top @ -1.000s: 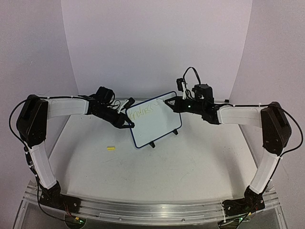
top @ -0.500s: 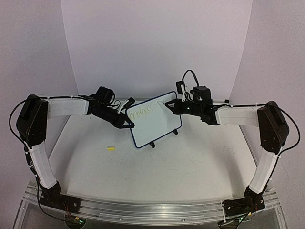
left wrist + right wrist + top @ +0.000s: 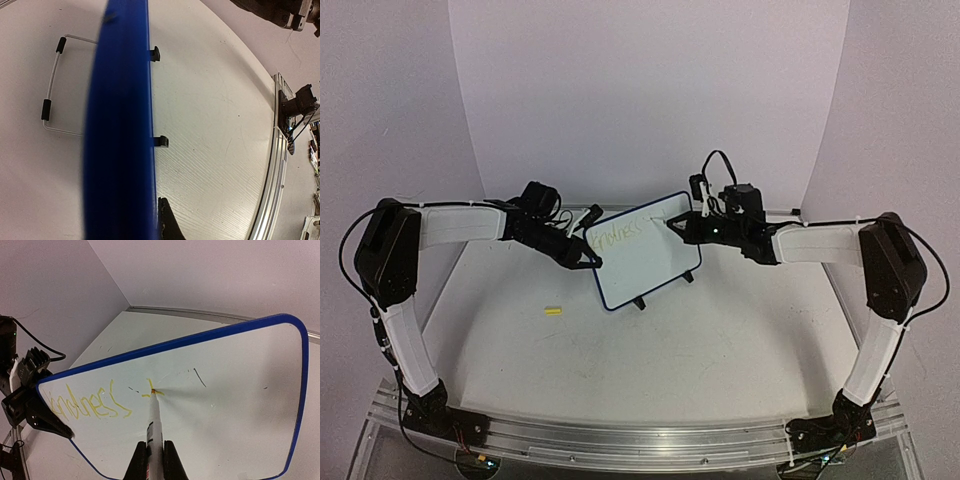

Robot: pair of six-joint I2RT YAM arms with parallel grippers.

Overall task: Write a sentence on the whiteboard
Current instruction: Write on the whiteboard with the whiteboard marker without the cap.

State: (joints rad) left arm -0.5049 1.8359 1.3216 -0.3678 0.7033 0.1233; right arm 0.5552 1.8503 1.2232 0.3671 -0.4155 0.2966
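Observation:
The whiteboard (image 3: 645,262) stands tilted on its black clip feet (image 3: 640,303) at the table's middle back. Its blue rim (image 3: 120,150) fills the left wrist view, with the wire stand (image 3: 50,85) behind it. The sentence (image 3: 618,236) is one faint yellow word, reading like "kindness" (image 3: 85,405), plus a small new stroke. My left gripper (image 3: 588,260) is shut on the board's left edge; one finger (image 3: 169,222) shows. My right gripper (image 3: 682,228) (image 3: 155,446) is shut on a white marker (image 3: 156,425), whose tip touches the board right of the word.
A small yellow marker cap (image 3: 553,311) lies on the table left of the board. The curved white backdrop rises close behind the board. The aluminium rail (image 3: 640,440) with both arm bases runs along the near edge.
My right gripper has moved slightly down along the board with the marker, and its tip now rests on the surface beside a new short yellow stroke. The left gripper and board have stayed still.

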